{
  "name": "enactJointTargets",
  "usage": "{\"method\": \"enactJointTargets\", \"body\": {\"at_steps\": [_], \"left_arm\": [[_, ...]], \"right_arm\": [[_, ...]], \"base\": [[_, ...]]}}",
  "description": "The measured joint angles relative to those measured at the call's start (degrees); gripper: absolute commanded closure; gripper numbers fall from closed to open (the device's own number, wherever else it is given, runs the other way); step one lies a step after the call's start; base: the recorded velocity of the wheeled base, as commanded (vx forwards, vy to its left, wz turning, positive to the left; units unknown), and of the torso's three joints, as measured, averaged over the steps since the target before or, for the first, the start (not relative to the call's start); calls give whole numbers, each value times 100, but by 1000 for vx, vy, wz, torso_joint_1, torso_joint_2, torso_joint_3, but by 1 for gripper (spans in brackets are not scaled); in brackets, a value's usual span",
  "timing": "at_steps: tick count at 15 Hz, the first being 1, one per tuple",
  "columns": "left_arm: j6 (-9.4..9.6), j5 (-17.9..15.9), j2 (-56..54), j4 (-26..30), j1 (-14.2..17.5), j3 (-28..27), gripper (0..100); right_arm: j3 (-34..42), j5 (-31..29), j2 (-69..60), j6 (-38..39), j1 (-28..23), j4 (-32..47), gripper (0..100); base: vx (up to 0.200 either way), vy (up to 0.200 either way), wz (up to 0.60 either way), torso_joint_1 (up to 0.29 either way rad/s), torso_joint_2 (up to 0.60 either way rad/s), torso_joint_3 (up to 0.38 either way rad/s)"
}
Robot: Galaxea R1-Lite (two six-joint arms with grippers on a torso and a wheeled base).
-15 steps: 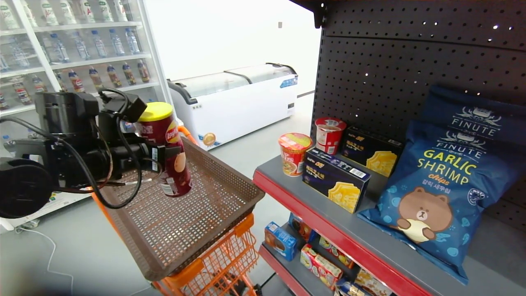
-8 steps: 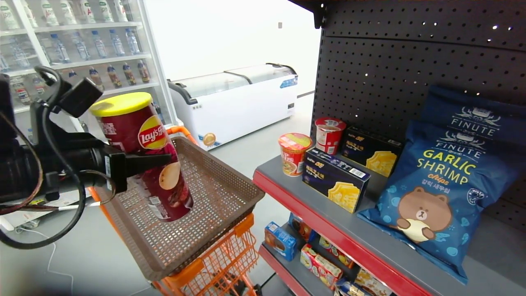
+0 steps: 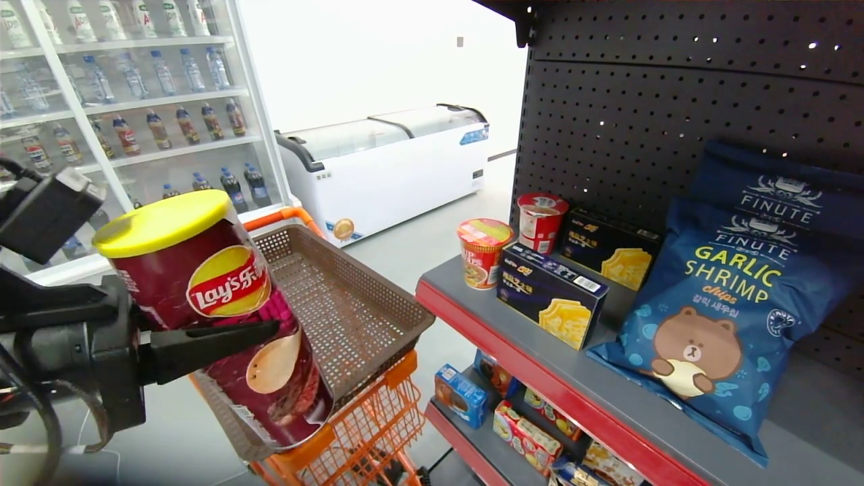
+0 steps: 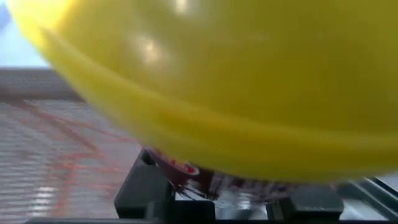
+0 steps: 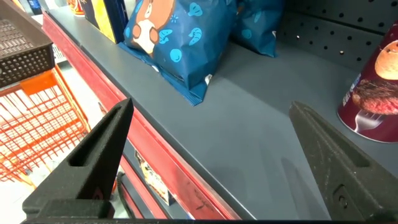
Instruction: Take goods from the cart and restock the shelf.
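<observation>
Though the left hand pinches the chip can, its far finger is hidden.

Grey shelf with red front edge, lying below and between the spread right fingers. Directly on it: blue chip bags beyond one finger, maroon can beside the other, then dark boxes and noodle cups farther along.

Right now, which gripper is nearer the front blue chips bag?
Right. The right gripper hangs open at the shelf edge near the bag; the left gripper holds a can by the cart.
</observation>
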Motion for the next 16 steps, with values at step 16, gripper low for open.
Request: {"method": "enactJointTargets", "body": {"at_steps": [16], "left_arm": [[-20, -1574, 883, -684, -1351, -134, 100]], "right_arm": [[0, 7, 0, 0, 10, 0, 0]], "base": [[0, 0, 0, 0, 0, 0]]}}
